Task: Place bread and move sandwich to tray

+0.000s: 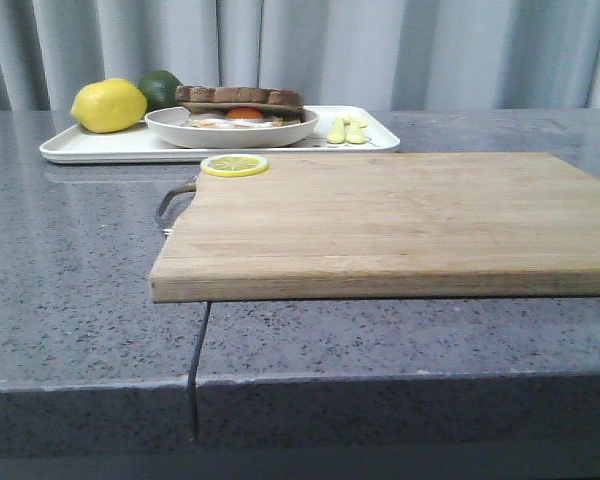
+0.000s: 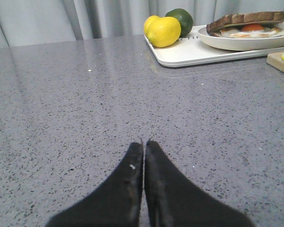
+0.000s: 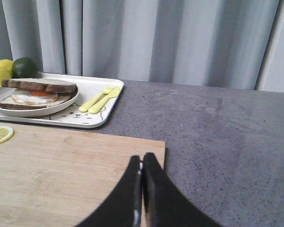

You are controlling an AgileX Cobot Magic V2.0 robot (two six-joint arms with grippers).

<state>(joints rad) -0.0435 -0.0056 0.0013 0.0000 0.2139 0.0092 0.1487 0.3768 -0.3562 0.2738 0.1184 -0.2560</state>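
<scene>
A grey speckled stone tabletop (image 1: 80, 300) fills the scene, glossy enough to catch soft reflections. A dark seam (image 1: 198, 350) runs from its front edge back toward the middle, splitting the slab in two. Behind it hangs a pale grey curtain (image 1: 430, 50) in vertical folds, covering the whole backdrop. The light is even and diffuse, with only faint shadows.

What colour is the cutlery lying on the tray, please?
Pale yellow cutlery, clearest in the right wrist view, beside the dish on the white tray.

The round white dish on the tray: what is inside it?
The dish holds the sandwich: a bread slice over a fried egg on another slice. The dish's bottom is covered.
</scene>
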